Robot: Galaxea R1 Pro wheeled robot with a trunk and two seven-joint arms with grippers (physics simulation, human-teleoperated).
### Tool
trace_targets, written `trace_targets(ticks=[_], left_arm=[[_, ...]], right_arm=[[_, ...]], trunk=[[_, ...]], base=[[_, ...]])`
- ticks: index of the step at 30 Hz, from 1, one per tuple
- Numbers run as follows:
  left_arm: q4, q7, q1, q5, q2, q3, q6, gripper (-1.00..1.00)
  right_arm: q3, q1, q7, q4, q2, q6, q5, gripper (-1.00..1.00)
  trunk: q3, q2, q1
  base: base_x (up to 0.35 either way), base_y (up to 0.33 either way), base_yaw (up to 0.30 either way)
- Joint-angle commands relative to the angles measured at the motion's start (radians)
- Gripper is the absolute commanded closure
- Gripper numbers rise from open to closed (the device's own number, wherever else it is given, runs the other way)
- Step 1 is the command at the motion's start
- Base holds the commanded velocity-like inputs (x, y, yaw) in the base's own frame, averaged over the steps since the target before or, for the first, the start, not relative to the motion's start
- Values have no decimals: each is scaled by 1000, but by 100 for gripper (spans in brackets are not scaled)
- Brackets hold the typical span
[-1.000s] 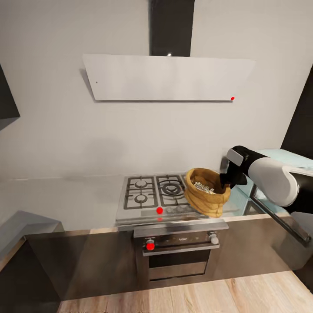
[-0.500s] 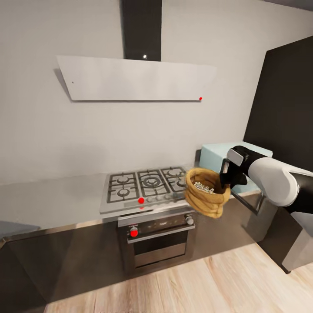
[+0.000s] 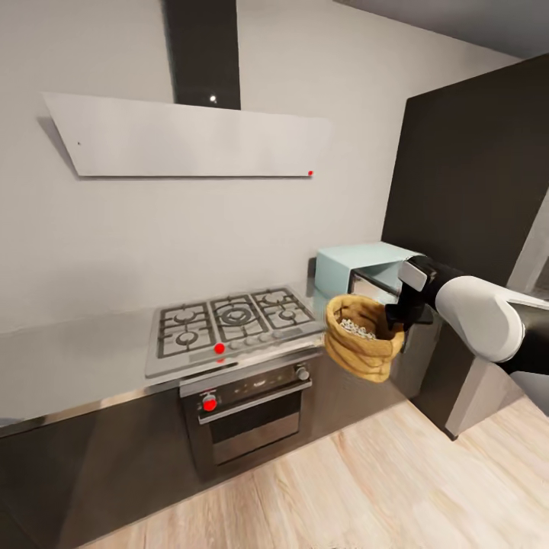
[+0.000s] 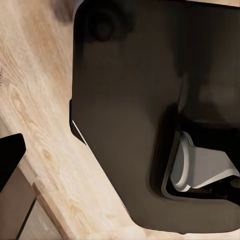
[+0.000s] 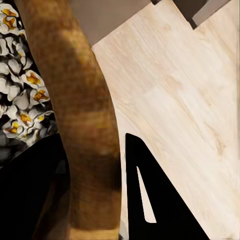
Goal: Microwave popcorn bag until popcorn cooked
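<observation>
Overhead, a wide white range hood [image 3: 191, 137] spans the wall at about 11 o'clock in the head view, with a dark flue rising from it. Below it the grey countertop [image 3: 76, 358] runs along the wall, carrying a gas hob [image 3: 229, 324] near the centre, with a built-in oven [image 3: 248, 412] set under the hob and light wooden floor [image 3: 366, 488] in front of the cabinets. At 2 o'clock from the hob, the pale mint-blue microwave [image 3: 347, 263] sits on the countertop against a tall dark cabinet [image 3: 473, 206]. The robot's right arm [image 3: 476, 313] reaches in from 3 o'clock, white-shelled with a black wrist. Its right gripper [image 3: 396, 324] pinches the rolled rim of the popcorn bag [image 3: 360, 339], one finger inside and one outside the wall, as the right wrist view shows with the tan bag wall [image 5: 85, 125] between the black fingers [image 5: 150, 195]. The bag hangs in the air in front of the countertop's edge, just below the microwave, mouth tilted up. Pale popcorn [image 3: 357, 328] fills it, some kernels with yellow centres [image 5: 20, 95]. The left wrist view shows dark robot bodywork [image 4: 130, 110] over floorboards; whether the left claw is spread or pressed together cannot be told.
</observation>
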Motion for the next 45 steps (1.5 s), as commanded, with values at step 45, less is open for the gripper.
trace_targets(ticks=[45], left_arm=[[-1,0,0,1,0,7,3,-100]], right_arm=[[-7,-2,-12,2,0,-1,-3,100]], trunk=[[-2,-2,1]], base=[[26,-130,-259]])
